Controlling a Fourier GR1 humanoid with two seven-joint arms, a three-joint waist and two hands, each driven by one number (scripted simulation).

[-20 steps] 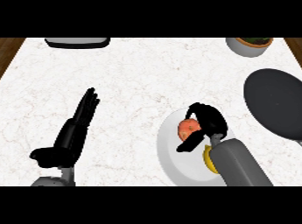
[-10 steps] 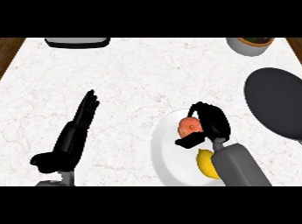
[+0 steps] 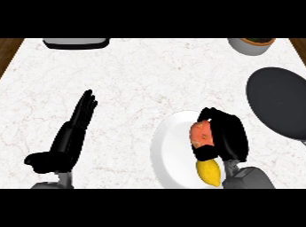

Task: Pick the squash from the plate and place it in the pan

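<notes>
Squash (image 3: pixel 202 134) — on the white plate (image 3: pixel 170 150), right hand (image 3: pixel 227 135) curled around it. Grasp step; lift next, carry right to the dark pan (image 3: pixel 283 108). Left hand (image 3: pixel 70 135) — released, left of plate.

- The plate (image 3: pixel 171 150) lies on the counter (image 3: pixel 148 75), toward its near edge and right of the middle.
- A lemon (image 3: pixel 209 172) lies on the plate's near right part.
- The squash sits on the plate just behind the lemon.
- The right hand (image 3: pixel 226 135) is over the plate's right side, curled round the squash.
- The pan (image 3: pixel 283 107) lies on the counter right of the plate, apart from it.
- The left hand (image 3: pixel 67 137) rests over the counter's left part, well apart from the plate.
- A bowl (image 3: pixel 251 45) stands at the far right edge, behind the pan.
- A tray-like object (image 3: pixel 75 43) sits at the far edge, left of the middle.
</notes>
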